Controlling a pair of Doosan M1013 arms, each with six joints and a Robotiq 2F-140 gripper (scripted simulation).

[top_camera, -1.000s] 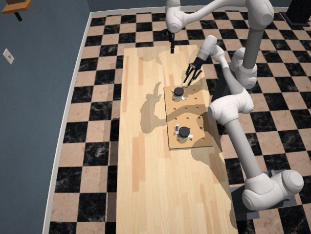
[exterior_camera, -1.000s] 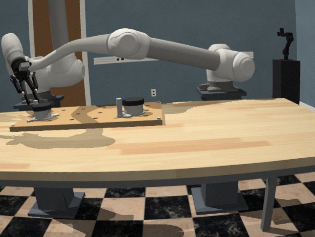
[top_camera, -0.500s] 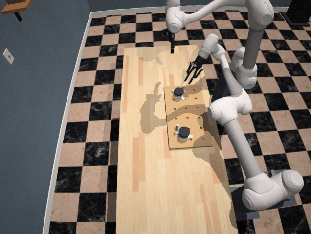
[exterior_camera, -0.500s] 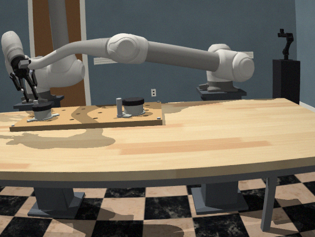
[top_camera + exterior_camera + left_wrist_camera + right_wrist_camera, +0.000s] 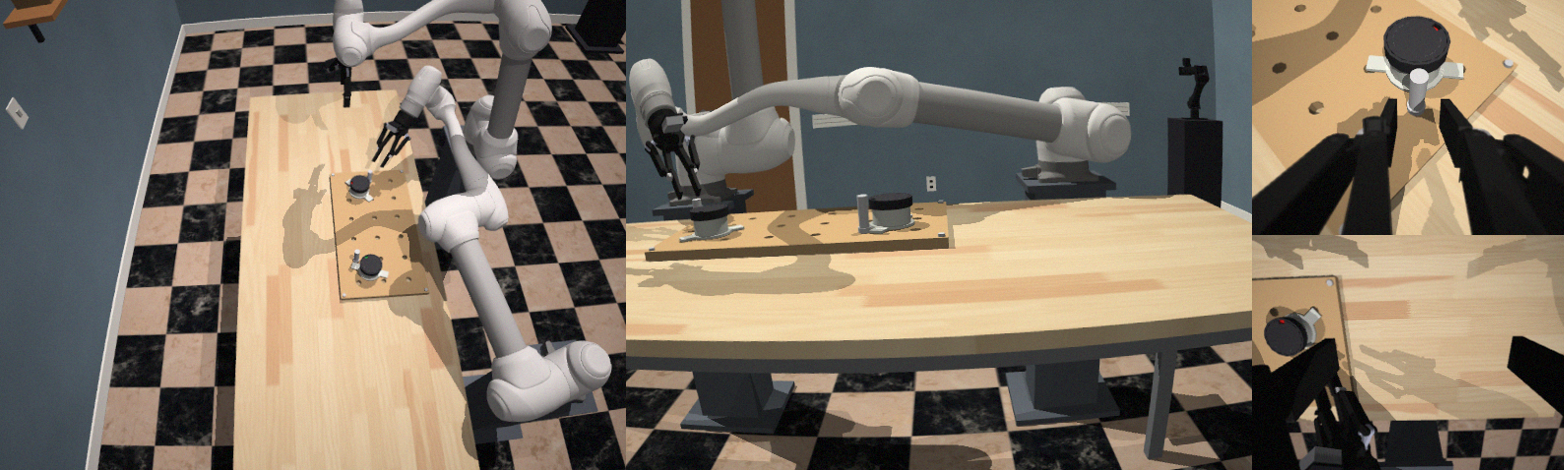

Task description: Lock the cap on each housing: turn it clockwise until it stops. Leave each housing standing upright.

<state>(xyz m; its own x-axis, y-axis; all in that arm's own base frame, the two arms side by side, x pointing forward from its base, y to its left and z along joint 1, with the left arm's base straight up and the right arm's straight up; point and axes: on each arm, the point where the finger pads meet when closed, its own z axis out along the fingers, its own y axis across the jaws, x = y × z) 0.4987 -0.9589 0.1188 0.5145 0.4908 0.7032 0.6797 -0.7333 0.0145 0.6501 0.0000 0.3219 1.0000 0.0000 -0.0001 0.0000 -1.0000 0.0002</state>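
Note:
A housing (image 5: 359, 195) (image 5: 711, 227) (image 5: 1310, 329) stands upright at the board's far end; its black cap (image 5: 359, 185) (image 5: 709, 211) (image 5: 1416, 41) (image 5: 1285, 338) shows a red mark. A second housing (image 5: 891, 218) stands upright at the near end; its black cap (image 5: 371, 265) (image 5: 890, 201) shows no mark in the top view. My left gripper (image 5: 378, 163) (image 5: 688, 196) (image 5: 1418, 113) is partly open and empty, tilted above and beside the red-marked housing, behind its grey post. My right gripper (image 5: 346, 105) (image 5: 1423, 352) is wide open and empty over the table's far end.
The holed board (image 5: 348, 227) (image 5: 797, 248) (image 5: 1301, 289) lies on the wooden table (image 5: 303, 353) (image 5: 1031, 303). A grey upright post (image 5: 369, 176) (image 5: 1418, 88) stands by the red-marked housing, another post (image 5: 356, 256) (image 5: 862, 211) by the near one. The left arm reaches past the board's right side in the top view.

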